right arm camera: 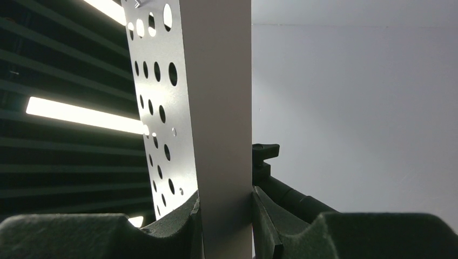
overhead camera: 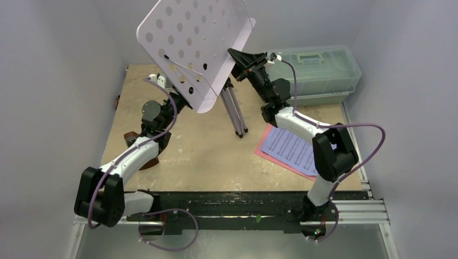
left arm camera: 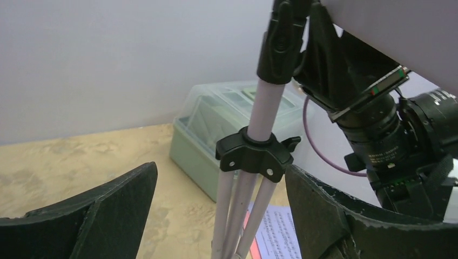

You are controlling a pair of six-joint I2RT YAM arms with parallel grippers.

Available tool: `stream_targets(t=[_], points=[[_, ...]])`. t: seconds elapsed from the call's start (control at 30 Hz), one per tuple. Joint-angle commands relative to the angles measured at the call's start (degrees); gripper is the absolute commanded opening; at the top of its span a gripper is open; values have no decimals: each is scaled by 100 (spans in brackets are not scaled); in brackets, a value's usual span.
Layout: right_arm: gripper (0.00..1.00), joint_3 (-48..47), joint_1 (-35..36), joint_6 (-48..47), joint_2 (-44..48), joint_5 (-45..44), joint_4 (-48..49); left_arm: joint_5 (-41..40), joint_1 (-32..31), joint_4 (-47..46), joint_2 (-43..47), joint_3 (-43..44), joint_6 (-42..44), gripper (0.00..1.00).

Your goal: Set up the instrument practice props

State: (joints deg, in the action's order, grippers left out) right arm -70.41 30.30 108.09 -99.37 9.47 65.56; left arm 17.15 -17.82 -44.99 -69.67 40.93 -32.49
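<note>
The lavender perforated music stand [overhead camera: 194, 40] stands at the table's back middle on thin tripod legs [overhead camera: 235, 110], its desk tilted. My right gripper [overhead camera: 237, 55] is shut on the desk's flat edge strip [right arm camera: 224, 135], one finger on each face, beside the perforated panel [right arm camera: 162, 108]. My left gripper [left arm camera: 221, 170] is open, its fingers still short of the legs [left arm camera: 237, 210] just below the black hub [left arm camera: 254, 154], not touching them. In the top view the desk hides these fingers. A pale-blue sheet [overhead camera: 291, 145] lies on a pink sheet [overhead camera: 263, 151] at the right. A brown piece [overhead camera: 131, 136], perhaps the metronome, shows under my left arm.
A translucent green lidded box [overhead camera: 318, 70] stands at the back right, also in the left wrist view [left arm camera: 205, 135]. Grey walls close in the table at left, back and right. The black rail [overhead camera: 227, 202] with both arm bases runs along the near edge.
</note>
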Motion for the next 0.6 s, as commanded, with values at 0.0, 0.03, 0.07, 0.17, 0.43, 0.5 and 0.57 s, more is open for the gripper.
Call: stream_targets(t=[0.0,0.03,0.07,0.17,0.43,0.5,0.57], points=[[0,-377,-18,554,571,-227,1617,877,-43,-2054,-522,298,-294,87],[0,-377,-16,548,564,-222,1620,868,-72,-2251,-654,349,-395,87],[0,-372,-17,546,553,-218,1616,832,-96,-2339,-775,467,-471,87],[0,-330,-20,551,527,-247,1671,763,-243,-2253,-1076,864,-429,92],[0,-289,-19,552,545,-367,1651,520,-520,-1342,-1690,1793,-149,67],[0,-277,-21,503,578,-344,1618,436,-520,-1353,-1760,1805,-161,61],[0,-226,-18,449,625,-341,1575,368,-529,-1281,-1807,1849,-107,52]])
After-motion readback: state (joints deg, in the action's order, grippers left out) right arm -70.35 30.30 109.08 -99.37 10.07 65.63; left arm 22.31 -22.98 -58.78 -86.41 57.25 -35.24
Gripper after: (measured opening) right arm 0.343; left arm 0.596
